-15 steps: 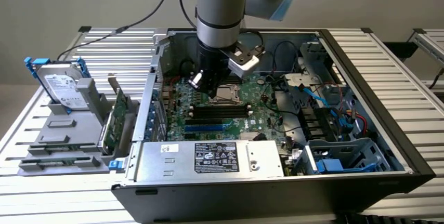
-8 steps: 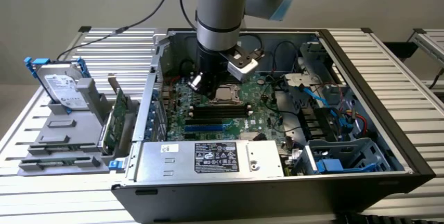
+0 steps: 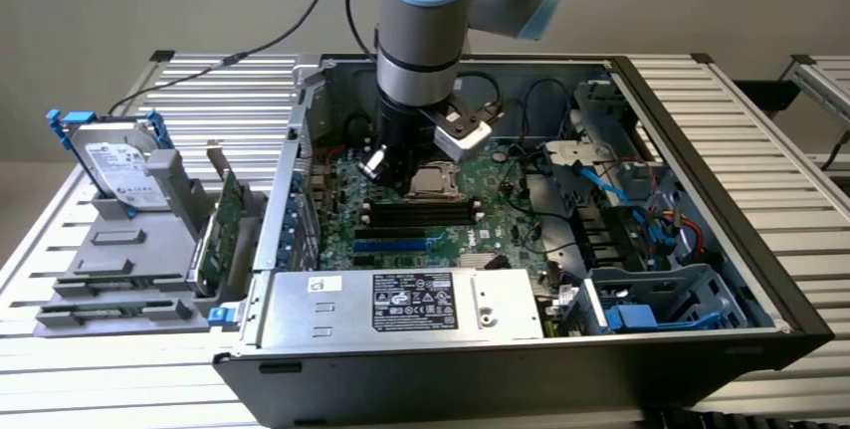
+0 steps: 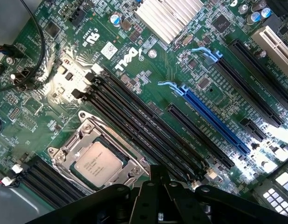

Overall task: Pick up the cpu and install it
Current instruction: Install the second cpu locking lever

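Note:
The cpu (image 4: 96, 163), a small square chip with a silver-grey top, lies flat inside the metal-framed socket (image 4: 69, 151) on the green motherboard (image 4: 148, 70). In the exterior view the cpu (image 3: 432, 182) sits in the middle of the open computer case (image 3: 743, 220). My gripper (image 4: 155, 179) hovers above the board just beside the socket, its black fingers closed together with nothing between them. From outside, the gripper (image 3: 376, 165) hangs low in the case, to the exterior view's left of the socket.
Black memory slots (image 4: 134, 121) and a blue card slot (image 4: 214, 119) run beside the socket, with a finned heatsink (image 4: 169, 16) further off. The power supply (image 3: 398, 305) fills the near case side. A hard drive (image 3: 117, 160) and green card (image 3: 226, 220) stand outside on a grey rack.

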{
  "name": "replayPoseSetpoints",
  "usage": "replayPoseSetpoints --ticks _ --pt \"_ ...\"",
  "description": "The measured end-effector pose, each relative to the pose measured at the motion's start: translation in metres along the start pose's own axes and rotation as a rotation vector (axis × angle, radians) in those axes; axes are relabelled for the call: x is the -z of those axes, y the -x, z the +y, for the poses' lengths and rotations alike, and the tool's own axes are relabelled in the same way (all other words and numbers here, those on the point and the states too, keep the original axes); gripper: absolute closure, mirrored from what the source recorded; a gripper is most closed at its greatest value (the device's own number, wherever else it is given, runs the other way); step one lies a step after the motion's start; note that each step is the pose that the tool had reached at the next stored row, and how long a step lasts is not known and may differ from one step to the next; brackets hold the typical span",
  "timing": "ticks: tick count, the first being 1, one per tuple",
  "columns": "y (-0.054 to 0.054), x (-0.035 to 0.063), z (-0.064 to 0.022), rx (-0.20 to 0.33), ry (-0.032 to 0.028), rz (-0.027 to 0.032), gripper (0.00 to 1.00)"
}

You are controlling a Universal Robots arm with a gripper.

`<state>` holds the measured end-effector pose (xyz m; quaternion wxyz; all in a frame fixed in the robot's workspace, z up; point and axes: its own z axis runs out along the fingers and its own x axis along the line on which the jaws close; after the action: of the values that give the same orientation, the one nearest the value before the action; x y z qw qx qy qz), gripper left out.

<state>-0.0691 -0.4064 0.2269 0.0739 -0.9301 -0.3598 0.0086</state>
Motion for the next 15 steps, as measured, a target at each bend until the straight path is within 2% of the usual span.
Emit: replayPoseSetpoints --ticks 7,15 --pt "0.000 -0.0058 0.0008 -0.004 -0.0093 -0.0096 0.89" --pt "0.001 -0.0114 0.0016 -0.013 -0.0193 -0.0162 0.89"
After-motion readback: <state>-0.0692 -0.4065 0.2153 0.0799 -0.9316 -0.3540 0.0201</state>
